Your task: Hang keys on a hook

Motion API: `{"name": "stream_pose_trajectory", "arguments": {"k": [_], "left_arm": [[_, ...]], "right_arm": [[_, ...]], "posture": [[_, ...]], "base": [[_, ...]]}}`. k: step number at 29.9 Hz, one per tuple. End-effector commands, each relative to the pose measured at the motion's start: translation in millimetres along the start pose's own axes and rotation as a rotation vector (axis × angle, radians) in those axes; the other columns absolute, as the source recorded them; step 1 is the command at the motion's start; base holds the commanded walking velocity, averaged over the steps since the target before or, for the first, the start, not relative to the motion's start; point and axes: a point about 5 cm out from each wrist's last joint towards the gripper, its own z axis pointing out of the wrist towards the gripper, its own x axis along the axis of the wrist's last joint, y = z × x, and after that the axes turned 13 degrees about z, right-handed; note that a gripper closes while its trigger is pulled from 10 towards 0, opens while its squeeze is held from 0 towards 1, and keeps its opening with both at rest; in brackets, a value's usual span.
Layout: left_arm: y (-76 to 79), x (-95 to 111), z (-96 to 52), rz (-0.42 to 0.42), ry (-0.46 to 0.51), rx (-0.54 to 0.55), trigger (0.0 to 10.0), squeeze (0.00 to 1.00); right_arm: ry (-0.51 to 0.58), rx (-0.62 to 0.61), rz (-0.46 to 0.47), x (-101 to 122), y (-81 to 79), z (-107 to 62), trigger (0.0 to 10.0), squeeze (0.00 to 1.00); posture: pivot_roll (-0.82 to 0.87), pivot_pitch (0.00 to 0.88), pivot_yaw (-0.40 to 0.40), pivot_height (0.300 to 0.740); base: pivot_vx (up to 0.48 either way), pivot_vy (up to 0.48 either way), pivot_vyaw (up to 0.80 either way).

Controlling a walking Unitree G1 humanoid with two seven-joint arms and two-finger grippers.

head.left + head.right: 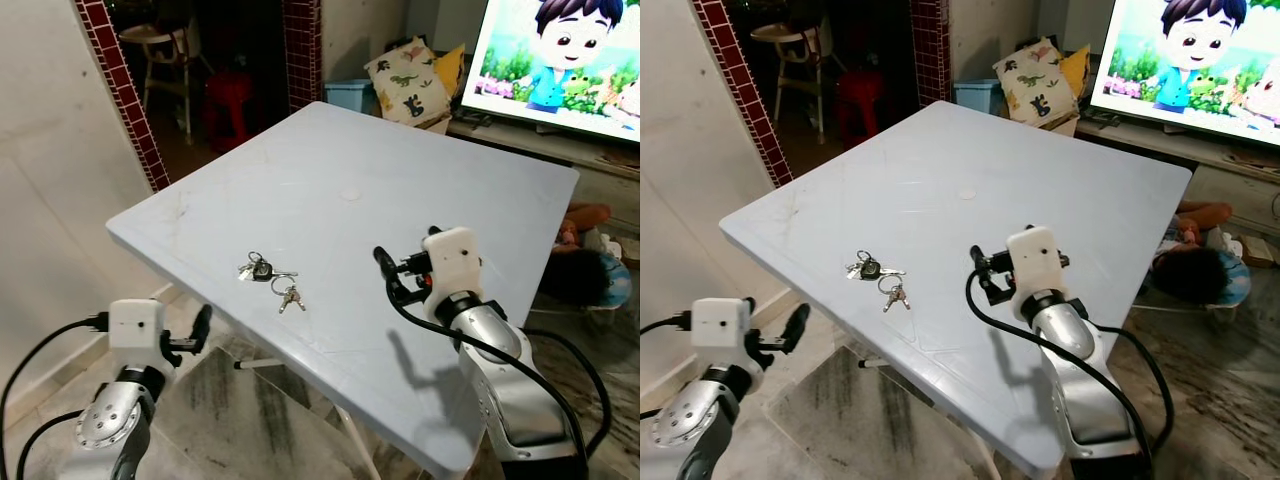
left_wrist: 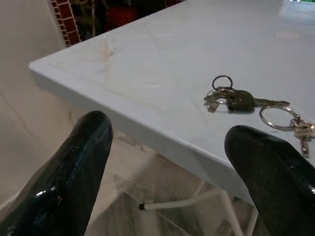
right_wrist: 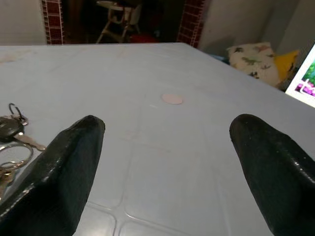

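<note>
Pale blue plastic table stands in a tiled living room, one corner pointing toward the robot's left. Television lit with a cartoon at far right; printed cushion and a light blue bin beyond the table's far edge. Brick-trimmed doorway at far left, with a high chair and a red stool in the dark room behind it.

Keys lie flat on the table, near its left front edge: one bunch with a dark-headed key and a small ring, a second ring with small keys just right and nearer. Nothing touches them.

Right gripper is over the table, right of the keys and apart from them, fingers spread wide with nothing between; its wrist view has the keys at the edge beside one finger.

Left gripper sits above and just off the table's left front edge, over the floor, fingers wide apart and empty. Left wrist view looks slightly down across the table edge at the keys, well apart from the fingertips.
</note>
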Motion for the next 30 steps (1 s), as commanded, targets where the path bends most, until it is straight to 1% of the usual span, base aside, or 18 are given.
{"name": "stream_pose_trajectory", "arguments": {"k": [1,2,3,6,10,11,13,15,16,17,18,21,24,27,30], "left_arm": [[-4.5,-1.5,-6.8,0.032,-0.014,0.021,10.0,0.0],[-5.2,-2.5,-8.8,0.036,-0.017,0.021,10.0,0.0],[-5.2,-2.5,-8.8,0.036,-0.017,0.021,10.0,0.0],[-9.6,-1.3,-8.5,0.041,-0.018,0.04,10.0,0.0],[-11.9,5.8,-1.8,0.04,0.001,0.048,10.0,0.0],[-10.5,10.1,2.2,0.038,0.015,0.037,10.0,0.0],[-9.9,11.3,3.3,0.037,0.019,0.031,10.0,0.0],[-6.1,12.3,7.7,0.038,0.014,-0.006,10.0,0.0],[0.2,10.5,10.1,0.019,-0.003,-0.06,10.0,0.0],[3.2,9.9,11.0,0.013,-0.012,-0.085,10.0,0.0],[7.2,10.0,12.1,0.009,-0.018,-0.119,10.0,0.0],[15.1,8.5,12.6,-0.027,-0.046,-0.188,10.0,0.0],[17.7,9.8,12.4,-0.03,-0.037,-0.204,10.0,0.0],[22.7,8.8,12.4,-0.039,-0.055,-0.236,10.0,0.0],[24.8,9.9,13.0,-0.038,-0.057,-0.248,10.0,0.0]], "right_arm": [[-0.022,0.019,-0.023,-3.2,-6.6,7.5,10.0,0.0],[-0.013,0.015,-0.003,-2.0,-7.8,10.5,10.0,0.0],[-0.013,0.015,-0.003,-2.0,-7.8,10.5,10.0,0.0],[-0.022,0.018,-0.018,-2.9,-11.4,16.0,10.0,0.0],[-0.022,0.015,-0.017,-3.2,-13.3,20.9,10.0,0.0],[-0.024,0.013,-0.023,-4.4,-13.3,23.5,10.0,0.0],[-0.025,0.01,-0.025,-4.8,-13.0,23.9,10.0,0.0],[-0.031,-0.007,-0.028,-6.2,-11.4,25.5,10.0,0.0],[-0.03,-0.019,-0.028,-6.7,-10.7,25.9,10.0,0.0],[-0.031,-0.024,-0.026,-7.0,-10.4,26.1,10.0,0.0],[-0.051,-0.025,-0.014,-9.3,-10.6,26.0,10.0,0.0],[-0.056,-0.028,-0.007,-10.8,-10.9,23.8,10.0,0.0],[-0.072,-0.032,0.013,-14.1,-10.2,21.2,10.0,0.0],[-0.1,-0.041,-0.008,-18.6,-8.8,18.6,10.0,0.0],[-0.138,-0.067,0.009,-23.9,-4.4,17.1,10.0,0.0]], "posture": [[0.08,0.0,0.039,0.74],[0.08,0.0,0.039,0.74],[0.08,0.0,0.039,0.74],[0.09,0.0,0.037,0.74],[0.09,0.0,0.04,0.74],[0.09,0.0,0.042,0.74],[0.09,0.0,0.044,0.74],[0.08,0.0,0.048,0.74],[0.08,0.0,0.049,0.74],[0.08,0.0,0.049,0.74],[0.08,0.0,0.05,0.74],[0.07,0.0,0.052,0.74],[0.07,0.0,0.053,0.74],[0.06,0.0,0.054,0.74],[0.06,0.0,0.053,0.74]], "base": [[0.0,0.0,0.0],[0.0,0.0,0.0],[0.0,0.0,0.0],[0.0,0.0,0.8],[0.0,0.0,0.8],[0.0,0.0,0.8],[0.0,0.0,0.8],[0.0,0.0,0.8],[0.0,0.0,0.8],[0.0,0.0,0.8],[0.0,0.0,0.0],[0.0,0.0,0.0],[0.0,0.0,0.0],[0.0,0.0,0.0],[0.0,0.0,0.0]]}}
